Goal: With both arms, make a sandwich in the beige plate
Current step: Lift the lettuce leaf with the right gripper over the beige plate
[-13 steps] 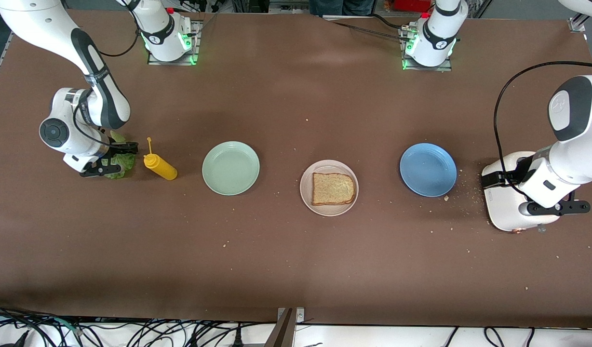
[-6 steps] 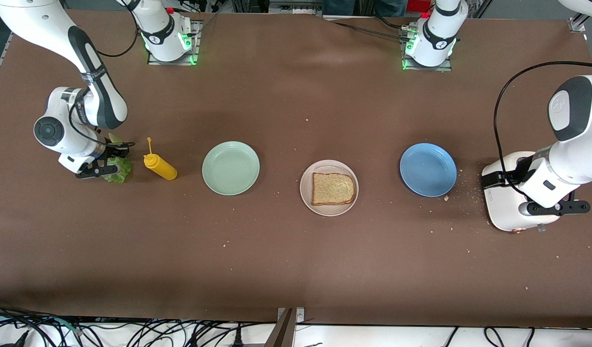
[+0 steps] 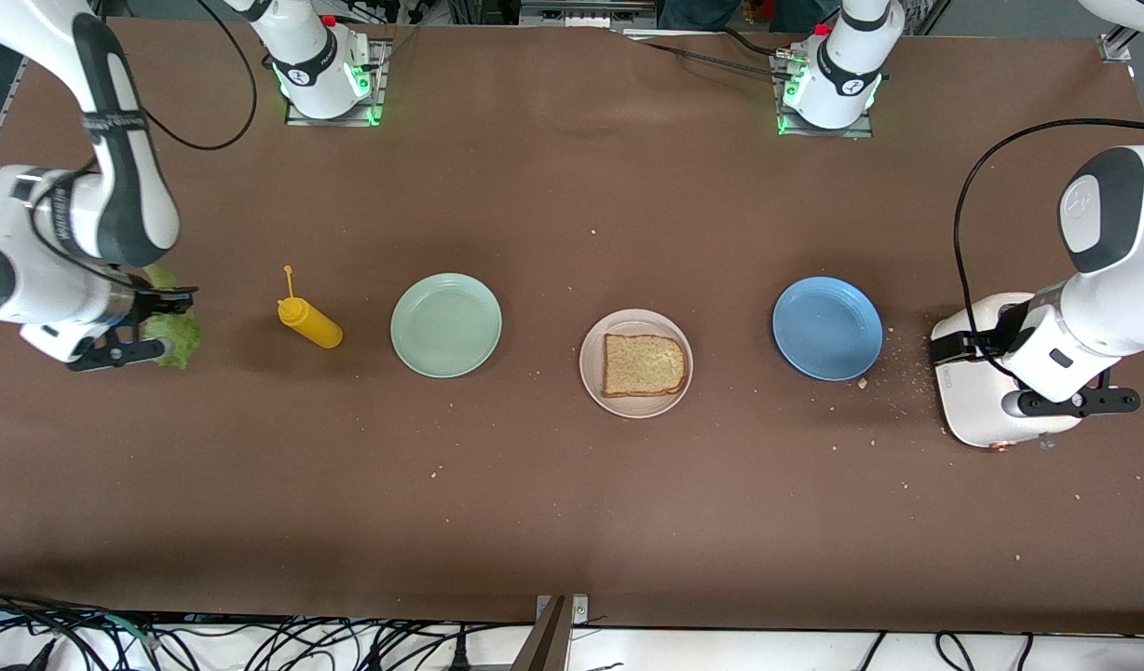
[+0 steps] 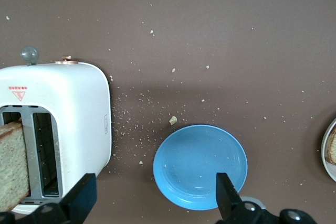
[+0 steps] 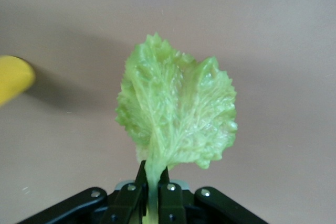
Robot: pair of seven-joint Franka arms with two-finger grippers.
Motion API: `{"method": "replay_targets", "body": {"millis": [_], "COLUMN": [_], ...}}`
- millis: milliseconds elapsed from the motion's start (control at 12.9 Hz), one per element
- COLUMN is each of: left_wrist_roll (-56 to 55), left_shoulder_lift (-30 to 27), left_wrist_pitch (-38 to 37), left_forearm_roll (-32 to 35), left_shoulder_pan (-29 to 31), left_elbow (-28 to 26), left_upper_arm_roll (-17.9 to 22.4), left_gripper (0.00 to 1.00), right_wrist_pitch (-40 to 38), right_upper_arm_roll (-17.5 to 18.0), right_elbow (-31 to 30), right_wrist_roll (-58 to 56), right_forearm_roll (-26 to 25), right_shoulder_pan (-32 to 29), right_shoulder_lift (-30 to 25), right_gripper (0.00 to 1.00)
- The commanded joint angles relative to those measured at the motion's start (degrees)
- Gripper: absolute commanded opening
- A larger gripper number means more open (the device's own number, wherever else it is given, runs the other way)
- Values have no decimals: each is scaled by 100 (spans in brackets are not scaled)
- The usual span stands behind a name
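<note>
Lettuce [image 5: 176, 111] hangs by its stem, clamped in the right claw [image 5: 149, 182] over the surface's right-arm end. One toast slice [image 3: 643, 364] lies on the beige plate [image 3: 594, 347]. Next: carry the leaf onto it. Left claw [image 4: 155, 198] waits spread above the toaster [image 4: 79, 108].

Mustard bottle [image 3: 308, 321], mint-green plate [image 3: 445, 325], blue plate [image 3: 827, 328], toaster [image 3: 977, 391]

Green lettuce leaf [image 5: 176, 111], speckled brown toast [image 3: 643, 364], beige plate [image 3: 594, 371]
</note>
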Motion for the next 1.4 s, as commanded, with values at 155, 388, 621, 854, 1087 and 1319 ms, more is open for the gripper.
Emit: {"method": "replay_targets", "body": {"millis": [155,388,621,854,1087,1319], "left_wrist_roll": [-102,-102,-102,-102,-102,-102], "left_shoulder_lift": [-24,-24,-7,11,11,11], "left_wrist_pitch": [-28,-28,-28,-28,-28,-28], "left_forearm_roll": [214,205,205,214,214,214], "left_shoulder_pan": [-19,-19,-28,-19,-19,-28], "left_elbow": [5,5,14,14,5,5], "left_upper_arm_roll": [-20,-20,-20,-20,-20,-20], "left_gripper": [100,100,100,100,100,100], "right_wrist_pitch": [-1254,-1158,-465,308,1352,2793], "right_upper_arm_roll": [833,1561,2292,2338,2338,2320], "right_elbow": [1505,1875,1885,1893,1929,2277], "right_wrist_roll": [-53,-71,8,34,368,377], "right_forearm_roll": [-54,-27,-89,-412,-686,-1019], "right_shoulder_pan": [163,189,521,1443,2130,2570], "right_shoulder_lift": [71,97,254,640,1255,2158], "right_gripper": [0,0,0,0,0,0]}}
